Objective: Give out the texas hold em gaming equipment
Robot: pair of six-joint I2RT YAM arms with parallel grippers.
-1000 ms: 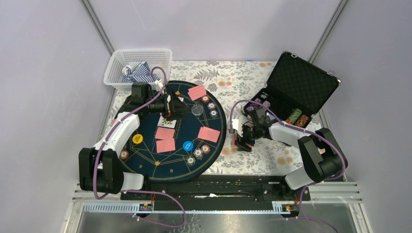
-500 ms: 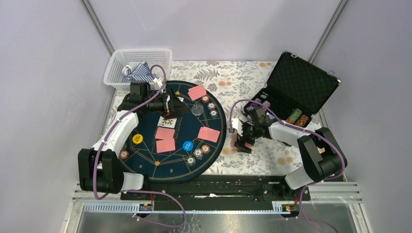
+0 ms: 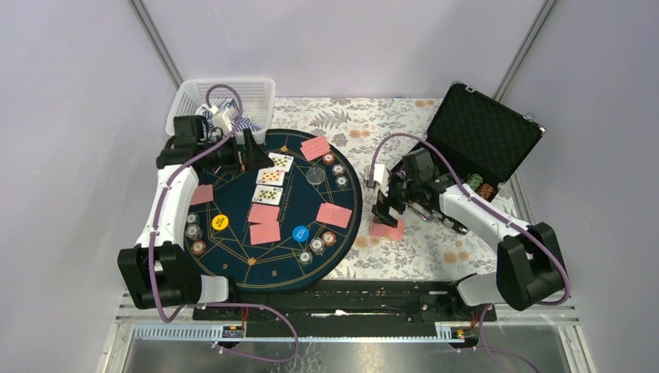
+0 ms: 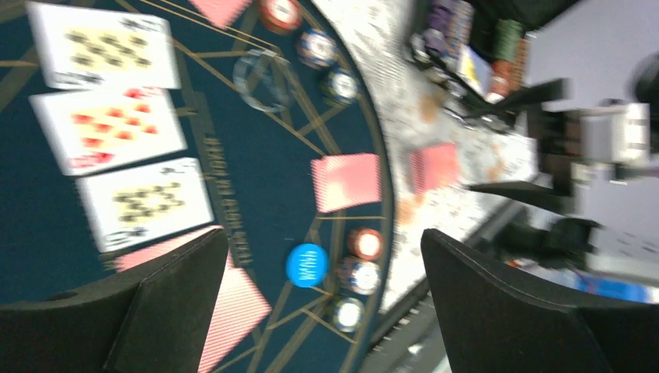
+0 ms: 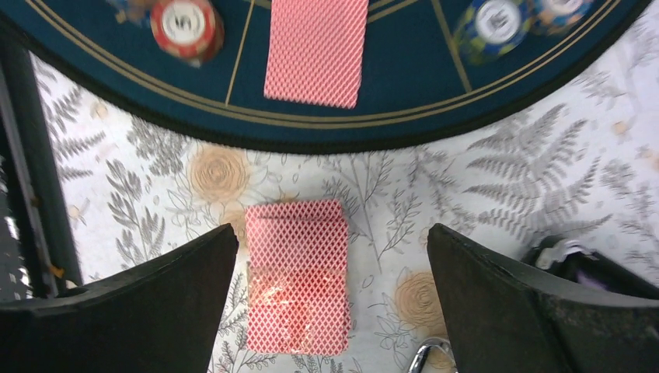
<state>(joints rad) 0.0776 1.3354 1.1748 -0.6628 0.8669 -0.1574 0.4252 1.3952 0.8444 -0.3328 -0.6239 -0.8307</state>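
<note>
Whereas a second ago the left gripper (image 3: 256,153) hung over the middle of the dark blue round mat with gold lines (image 3: 233,264), it has now drawn back toward the white plastic mesh basket (image 3: 221,97); its fingers are spread wide and hold nothing.

- Three face-up playing cards (image 3: 270,177): in a row near the mat's centre, uncovered now that the arm has withdrawn.
- Right gripper (image 3: 384,214): a second ago closed on the deck of red-backed cards (image 3: 386,230); now raised just above it, fingers fully apart, nothing held.
- Deck: lying flat on the floral tablecloth (image 3: 435,249), just off the mat's right edge.
- Red-backed face-down cards: two overlapping at the mat's far edge (image 3: 315,148), one at its right (image 3: 334,214), two near the centre (image 3: 264,222), one at its left (image 3: 201,194), the last mostly hidden by the left arm before. The others are unmoved.
- Round poker chips: three small groups near the far right rim (image 3: 341,169), near right rim (image 3: 317,247) and left rim (image 3: 194,231), unchanged.
- Yellow disc (image 3: 221,222), blue disc (image 3: 301,233), clear disc (image 3: 315,176): on the mat, unchanged.
- Black foam-lined case (image 3: 482,132): open at far right.
</note>
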